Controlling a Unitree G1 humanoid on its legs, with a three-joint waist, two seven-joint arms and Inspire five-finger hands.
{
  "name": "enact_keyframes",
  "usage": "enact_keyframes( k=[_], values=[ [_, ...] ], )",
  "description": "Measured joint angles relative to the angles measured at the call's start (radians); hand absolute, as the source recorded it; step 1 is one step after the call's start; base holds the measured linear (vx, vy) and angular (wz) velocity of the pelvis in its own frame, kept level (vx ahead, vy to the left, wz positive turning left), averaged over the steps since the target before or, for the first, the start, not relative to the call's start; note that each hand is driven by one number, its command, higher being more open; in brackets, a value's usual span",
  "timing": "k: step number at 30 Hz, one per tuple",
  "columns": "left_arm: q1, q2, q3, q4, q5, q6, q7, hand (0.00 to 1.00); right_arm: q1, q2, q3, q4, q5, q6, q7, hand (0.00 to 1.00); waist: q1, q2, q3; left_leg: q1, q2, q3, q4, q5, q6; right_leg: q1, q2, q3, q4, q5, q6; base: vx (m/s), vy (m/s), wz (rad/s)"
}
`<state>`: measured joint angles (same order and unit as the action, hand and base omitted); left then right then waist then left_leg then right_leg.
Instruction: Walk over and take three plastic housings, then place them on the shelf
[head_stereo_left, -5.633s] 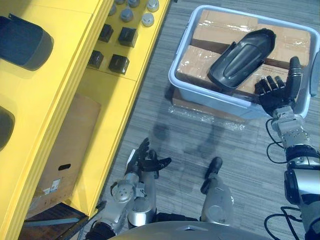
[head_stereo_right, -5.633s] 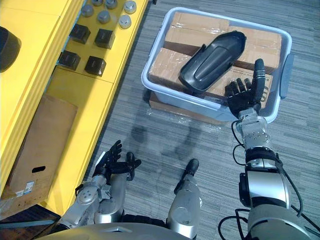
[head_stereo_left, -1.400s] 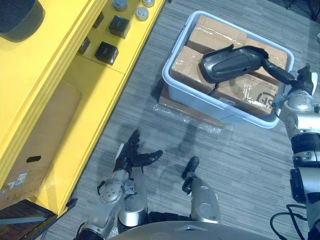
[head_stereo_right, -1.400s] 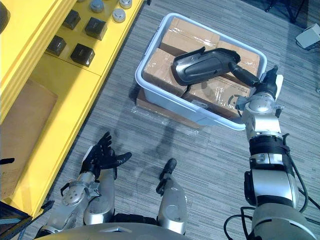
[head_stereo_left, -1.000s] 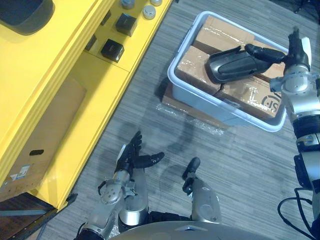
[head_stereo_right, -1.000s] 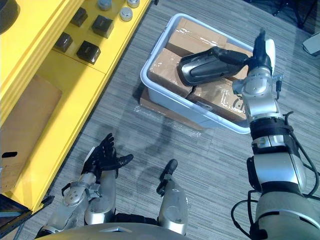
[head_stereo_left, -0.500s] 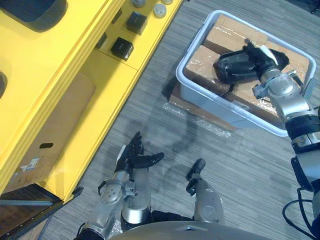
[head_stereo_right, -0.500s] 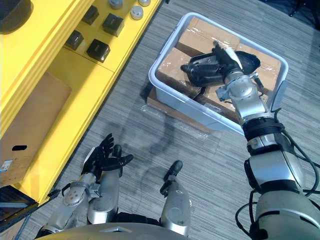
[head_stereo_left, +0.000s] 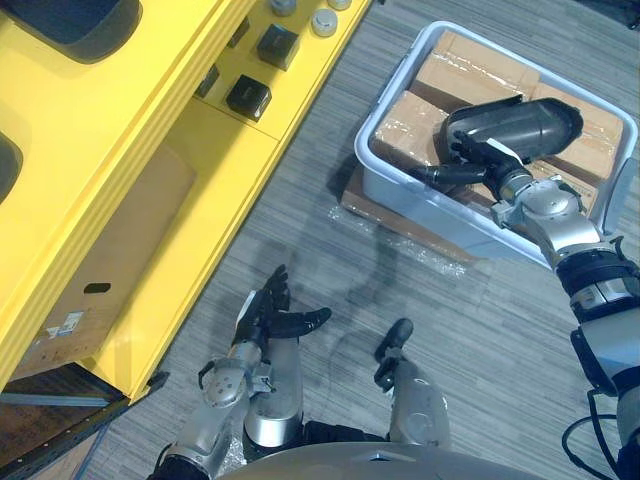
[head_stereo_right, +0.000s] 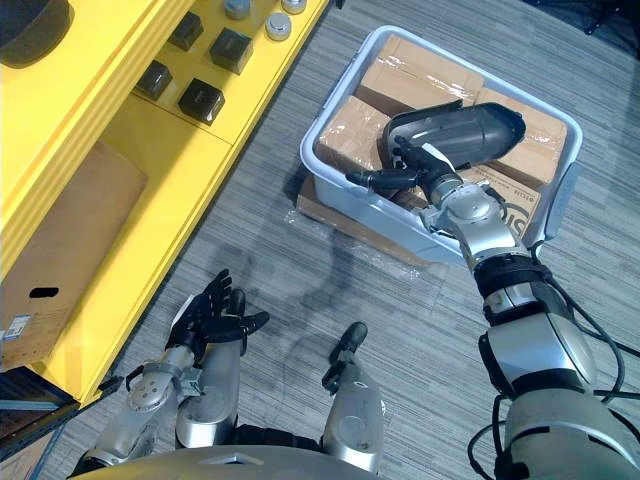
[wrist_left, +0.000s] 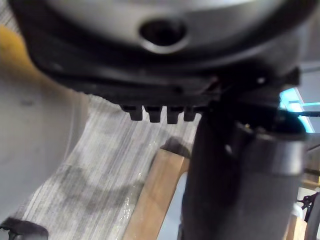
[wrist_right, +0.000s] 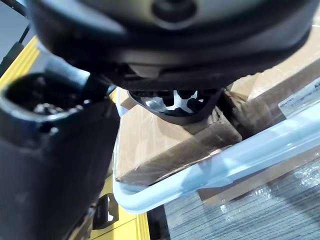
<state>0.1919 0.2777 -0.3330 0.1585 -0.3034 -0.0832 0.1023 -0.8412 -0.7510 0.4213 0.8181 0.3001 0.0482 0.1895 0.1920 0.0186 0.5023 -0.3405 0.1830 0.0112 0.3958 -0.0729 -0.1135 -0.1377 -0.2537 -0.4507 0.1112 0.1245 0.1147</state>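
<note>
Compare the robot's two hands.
The left hand hangs low over the floor, fingers spread, holding nothing. The right hand reaches into the grey bin at the dark plastic housing, thumb and fingers spread. Both are dark, on silver-grey arms.

Housing (head_stereo_left: 520, 122): 3. Black cube (head_stereo_right: 200, 100): 4. Grey cap (head_stereo_right: 275, 25): 3 in view. Bin (head_stereo_left: 440, 211): 1. Carton (head_stereo_right: 350, 125) in bin: 4. Box (head_stereo_right: 60, 240) under shelf (head_stereo_left: 120, 150): 1.
</note>
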Motion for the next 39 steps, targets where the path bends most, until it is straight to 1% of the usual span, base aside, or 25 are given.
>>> enact_keyframes(
  k=[3, 9, 13, 16, 19, 25, 27, 31, 34, 35, 37, 38, 39],
  values=[
    [0.000, 0.001, -0.010, 0.007, 0.000, 0.000, 0.000, 1.00, 0.004, 0.001, -0.001, 0.026, -0.003, -0.002, 0.004, 1.00, -0.001, 0.007, -0.004, 0.002, 0.000, -0.001, -0.007, 0.003, 0.004, 0.000, 0.000, -0.002, 0.000, -0.001, -0.001, 0.00, 0.000, 0.00],
    [-0.002, 0.009, -0.011, 0.010, 0.000, 0.000, 0.000, 1.00, 0.025, 0.001, -0.028, 0.034, -0.022, -0.018, 0.047, 1.00, -0.004, 0.007, -0.004, 0.012, -0.001, -0.001, -0.028, 0.021, -0.006, 0.001, 0.000, -0.004, 0.002, -0.001, -0.002, 0.00, 0.000, 0.00],
    [-0.004, 0.016, -0.008, 0.010, 0.000, 0.000, -0.002, 1.00, 0.044, -0.002, -0.044, 0.033, -0.100, -0.017, 0.045, 1.00, -0.010, 0.006, -0.005, 0.017, 0.000, -0.001, -0.032, 0.023, -0.007, 0.002, 0.000, -0.003, 0.005, -0.003, -0.005, 0.00, 0.000, 0.00],
    [-0.004, 0.018, -0.005, 0.010, 0.000, 0.000, -0.003, 1.00, 0.059, -0.028, -0.045, 0.031, -0.173, -0.012, 0.036, 1.00, -0.006, 0.006, -0.005, 0.017, 0.000, 0.000, -0.031, 0.023, -0.007, 0.002, 0.000, 0.002, 0.005, -0.003, -0.004, 0.00, 0.000, 0.00],
    [-0.004, 0.023, -0.005, 0.010, 0.000, 0.001, -0.003, 1.00, 0.067, -0.059, -0.045, 0.031, -0.214, 0.004, 0.031, 1.00, -0.005, 0.005, -0.005, 0.017, 0.000, 0.000, -0.030, 0.023, -0.007, 0.001, 0.000, 0.003, 0.005, -0.003, -0.004, 0.00, 0.000, 0.00],
    [-0.003, 0.038, -0.002, 0.009, 0.000, 0.001, -0.002, 1.00, 0.072, -0.140, -0.057, 0.024, -0.225, 0.008, 0.022, 1.00, -0.008, 0.003, -0.005, 0.014, 0.005, 0.000, -0.014, 0.019, -0.009, 0.001, 0.006, 0.009, 0.002, -0.002, -0.004, 0.00, 0.004, -0.02],
    [-0.002, 0.039, -0.001, 0.008, 0.000, 0.001, -0.002, 1.00, 0.072, -0.164, -0.062, -0.002, -0.256, 0.012, 0.018, 1.00, -0.011, -0.001, -0.005, 0.012, 0.005, 0.000, -0.013, 0.016, -0.009, 0.001, 0.007, 0.011, 0.000, -0.001, -0.002, 0.01, 0.011, -0.04],
    [0.003, 0.039, 0.019, 0.005, 0.000, 0.001, -0.003, 1.00, 0.068, -0.194, -0.101, -0.067, -0.257, 0.027, 0.015, 1.00, -0.017, -0.012, -0.004, 0.009, 0.012, 0.005, 0.002, 0.006, -0.011, 0.001, 0.013, 0.017, -0.006, 0.001, -0.001, 0.01, 0.011, -0.05],
    [0.007, 0.040, 0.034, -0.002, 0.000, 0.001, -0.003, 1.00, 0.055, -0.198, -0.103, -0.085, -0.267, 0.037, 0.015, 1.00, -0.027, -0.019, -0.002, 0.007, 0.013, 0.006, 0.003, 0.004, -0.011, 0.001, 0.013, 0.017, -0.007, 0.001, -0.001, 0.00, 0.000, 0.00],
    [0.009, 0.041, 0.036, -0.008, 0.000, 0.001, -0.003, 1.00, 0.051, -0.198, -0.103, -0.090, -0.292, 0.043, 0.016, 1.00, -0.030, -0.024, -0.001, 0.007, 0.013, 0.006, 0.004, 0.004, -0.011, 0.001, 0.014, 0.017, -0.007, 0.001, -0.001, 0.00, 0.000, 0.00],
    [0.010, 0.045, 0.036, -0.016, 0.000, 0.001, -0.003, 1.00, 0.048, -0.198, -0.108, -0.090, -0.293, 0.053, 0.015, 1.00, -0.031, -0.031, -0.002, 0.007, 0.015, 0.008, 0.006, 0.003, -0.011, 0.001, 0.015, 0.017, -0.007, 0.001, -0.001, 0.02, 0.004, 0.00],
    [0.010, 0.045, 0.036, -0.018, 0.000, 0.001, -0.003, 1.00, 0.049, -0.198, -0.109, -0.092, -0.287, 0.056, -0.001, 1.00, -0.031, -0.033, -0.001, 0.007, 0.017, 0.008, 0.007, 0.002, -0.012, 0.001, 0.016, 0.018, -0.007, 0.001, -0.001, 0.00, 0.000, 0.00],
    [0.010, 0.045, 0.036, -0.021, 0.000, 0.001, -0.003, 1.00, 0.049, -0.198, -0.118, -0.099, -0.255, 0.070, -0.040, 1.00, -0.031, -0.034, -0.001, 0.007, 0.017, 0.009, 0.010, 0.000, -0.013, 0.001, 0.017, 0.018, -0.007, 0.001, -0.001, 0.00, 0.000, 0.00]
  ],
)
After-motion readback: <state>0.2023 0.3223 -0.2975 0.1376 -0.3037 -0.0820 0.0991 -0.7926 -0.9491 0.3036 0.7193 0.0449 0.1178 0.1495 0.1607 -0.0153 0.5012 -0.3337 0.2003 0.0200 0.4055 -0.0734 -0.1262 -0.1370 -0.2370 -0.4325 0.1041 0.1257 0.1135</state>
